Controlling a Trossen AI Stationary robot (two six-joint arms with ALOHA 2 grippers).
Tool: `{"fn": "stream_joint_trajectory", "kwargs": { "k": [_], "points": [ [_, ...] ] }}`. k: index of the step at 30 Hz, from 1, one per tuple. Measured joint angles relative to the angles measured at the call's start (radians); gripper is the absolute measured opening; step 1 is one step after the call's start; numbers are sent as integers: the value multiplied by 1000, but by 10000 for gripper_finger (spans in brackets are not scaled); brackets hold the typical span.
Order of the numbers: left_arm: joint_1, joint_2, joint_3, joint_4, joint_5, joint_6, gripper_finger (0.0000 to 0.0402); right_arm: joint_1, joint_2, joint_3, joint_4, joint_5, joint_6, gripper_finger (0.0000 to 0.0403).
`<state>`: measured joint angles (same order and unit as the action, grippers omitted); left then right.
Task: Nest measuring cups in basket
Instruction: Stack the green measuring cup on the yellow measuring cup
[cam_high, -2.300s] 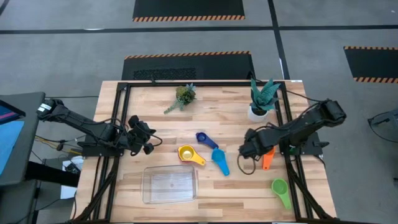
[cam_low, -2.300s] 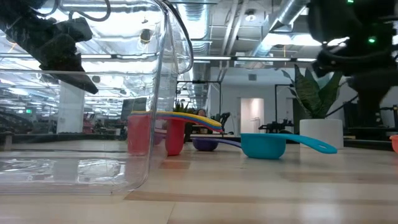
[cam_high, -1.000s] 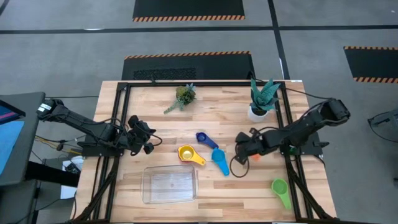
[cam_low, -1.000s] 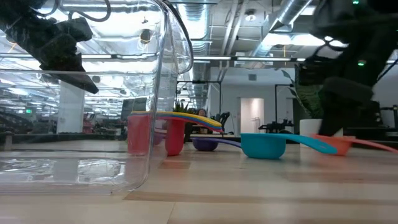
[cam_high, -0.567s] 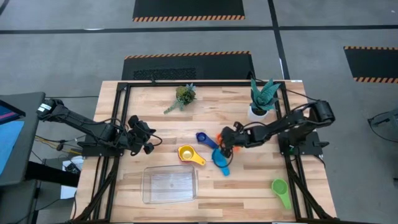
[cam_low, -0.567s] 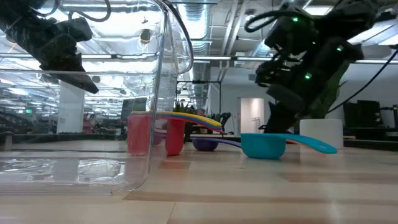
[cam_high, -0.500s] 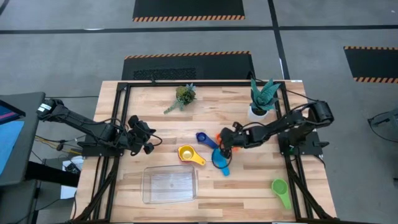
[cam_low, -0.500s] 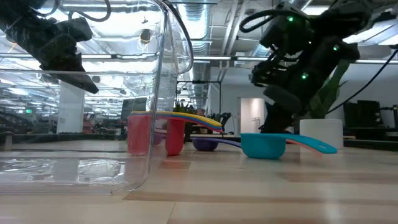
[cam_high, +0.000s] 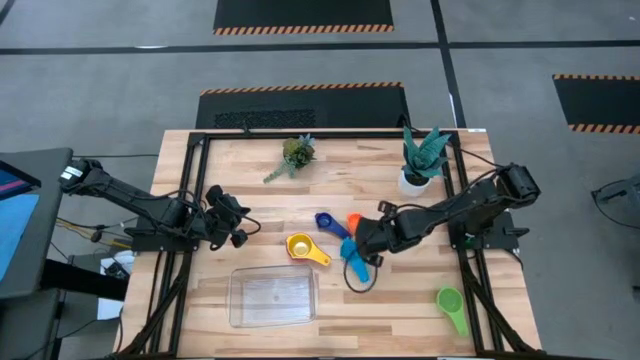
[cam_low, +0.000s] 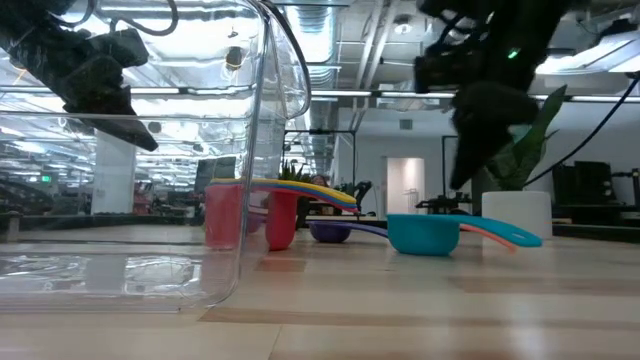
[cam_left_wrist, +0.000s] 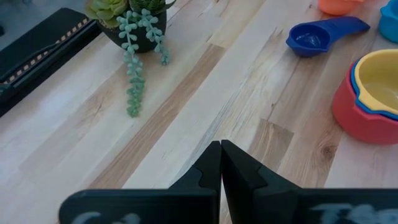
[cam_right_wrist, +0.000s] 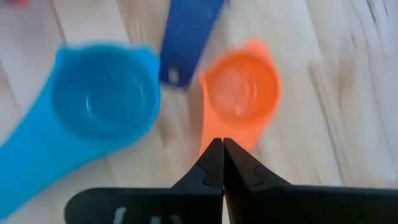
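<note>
No text, label, brand or number can be read in any of the views. The measuring cups (cam_high: 340, 243) carry no legible markings, and the black floor mats (cam_high: 303, 14) bear only orange-and-black hazard stripes, with no words on them.

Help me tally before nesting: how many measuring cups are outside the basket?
At least 7: a red, blue and yellow stack, dark blue cup, orange cup, light blue cup, green cup near the right edge. More may hide inside the stack.
</note>
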<state>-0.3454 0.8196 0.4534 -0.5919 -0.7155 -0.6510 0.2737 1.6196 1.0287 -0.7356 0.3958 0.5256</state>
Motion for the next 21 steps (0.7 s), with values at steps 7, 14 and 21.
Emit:
{"fn": "stream_joint_trajectory", "kwargs": {
  "k": [7,14,21],
  "points": [
    [0,0,0,0,-4,0,0,91,1,11,-318,-126,237,17],
    [0,0,0,7,-4,0,0,247,4,1,-395,-397,420,16],
    [0,0,0,7,-6,0,0,411,4,1,-424,-532,654,17]
  ]
}}
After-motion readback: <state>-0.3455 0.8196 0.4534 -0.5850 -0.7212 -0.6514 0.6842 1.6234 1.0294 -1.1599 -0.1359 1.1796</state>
